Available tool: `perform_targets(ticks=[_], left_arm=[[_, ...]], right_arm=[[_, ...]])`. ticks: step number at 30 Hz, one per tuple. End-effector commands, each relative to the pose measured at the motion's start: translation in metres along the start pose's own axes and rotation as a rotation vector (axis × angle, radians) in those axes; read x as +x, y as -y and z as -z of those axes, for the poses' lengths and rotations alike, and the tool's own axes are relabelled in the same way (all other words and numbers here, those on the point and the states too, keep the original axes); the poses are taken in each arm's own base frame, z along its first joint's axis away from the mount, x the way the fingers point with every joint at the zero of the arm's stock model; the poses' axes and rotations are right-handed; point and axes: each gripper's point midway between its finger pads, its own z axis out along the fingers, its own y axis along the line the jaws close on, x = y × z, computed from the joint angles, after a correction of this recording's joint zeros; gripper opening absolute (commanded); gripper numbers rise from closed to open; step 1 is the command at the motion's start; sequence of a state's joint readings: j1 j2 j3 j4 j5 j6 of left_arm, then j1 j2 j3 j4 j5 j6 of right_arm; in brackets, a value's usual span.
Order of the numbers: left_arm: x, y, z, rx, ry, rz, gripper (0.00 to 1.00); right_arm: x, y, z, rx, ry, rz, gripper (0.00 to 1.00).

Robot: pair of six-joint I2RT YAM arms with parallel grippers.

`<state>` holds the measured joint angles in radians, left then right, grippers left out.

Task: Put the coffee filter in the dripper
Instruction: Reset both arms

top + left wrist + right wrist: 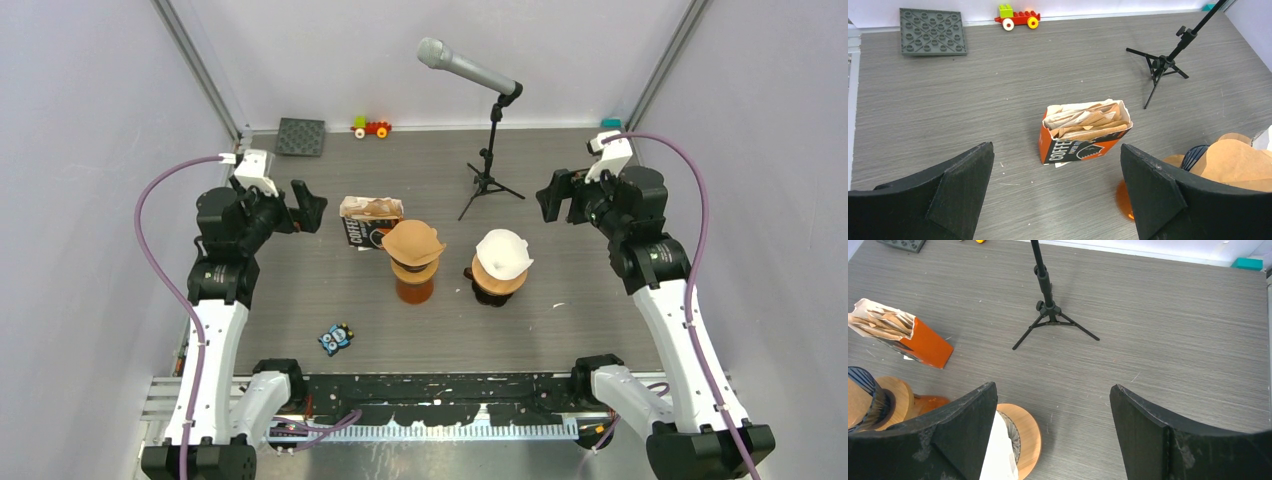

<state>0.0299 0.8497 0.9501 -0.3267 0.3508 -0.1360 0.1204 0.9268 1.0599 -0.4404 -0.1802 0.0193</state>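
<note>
both arms' jaws gape wide, empty. a brown filter [413, 240] sits on the dripper [413, 270] just right of the box [368, 224]; a white filter [503, 252] tops another farther right. a mic stand [487, 175] stands behind-right of the box.

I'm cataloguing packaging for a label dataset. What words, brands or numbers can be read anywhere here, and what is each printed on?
"COFFE": large white letters on the dark front of the orange filter box; where the word ends is not clear.
Smaller line beneath it on the same box: too blurred to read.
Nothing else in any view carries legible text.
</note>
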Motion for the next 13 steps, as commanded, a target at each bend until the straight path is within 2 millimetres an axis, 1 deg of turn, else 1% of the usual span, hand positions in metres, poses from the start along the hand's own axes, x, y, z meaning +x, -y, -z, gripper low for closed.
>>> perform_targets(ticks=[1, 13], left_arm=[[-0.0152, 0.0014, 0.0035, 0.012, 0.045, -0.034, 1.0], [-0.0089, -0.0028, 0.0006, 0.007, 0.033, -0.027, 1.0]], right_arm=[[-0.0203, 0.0037, 0.007, 0.023, 0.084, 0.028, 0.87], [-0.0149, 0.0036, 0.0025, 0.017, 0.067, 0.024, 0.87]])
